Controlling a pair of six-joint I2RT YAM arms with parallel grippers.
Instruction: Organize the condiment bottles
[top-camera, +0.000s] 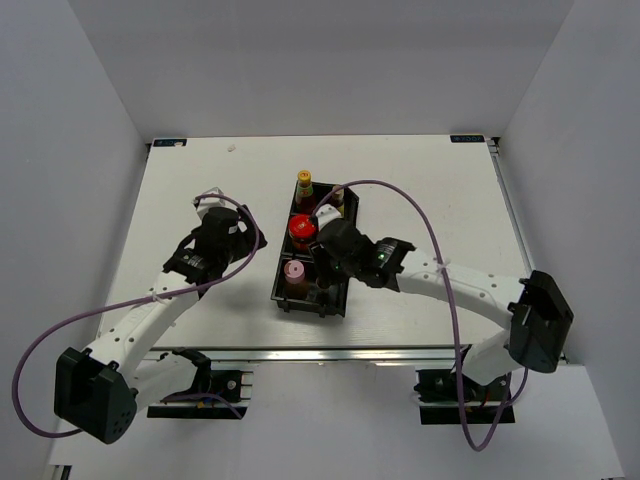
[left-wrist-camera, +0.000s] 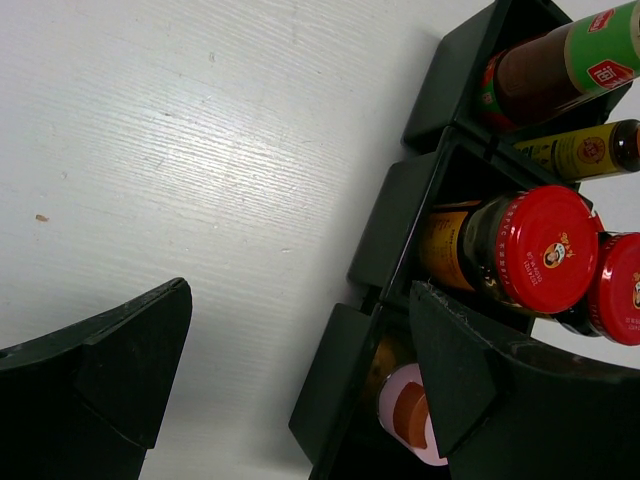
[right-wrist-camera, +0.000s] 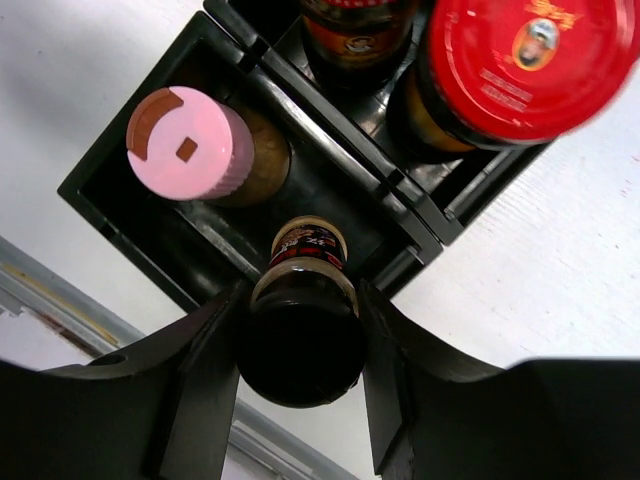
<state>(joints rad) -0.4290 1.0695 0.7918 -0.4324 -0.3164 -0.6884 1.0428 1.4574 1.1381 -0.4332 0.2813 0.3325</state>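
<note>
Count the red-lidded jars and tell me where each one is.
2. One red-lidded jar stands in the black bin's middle compartment. The second jar sits right beside it, cut off by the frame edge. The right arm may hide more.

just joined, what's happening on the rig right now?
The right gripper is shut on a small black-capped dark bottle, holding it in the near compartment of the black three-compartment plastic bin beside a pink-capped brown bottle. The left gripper hangs open and empty over the white table left of the bin.
</note>
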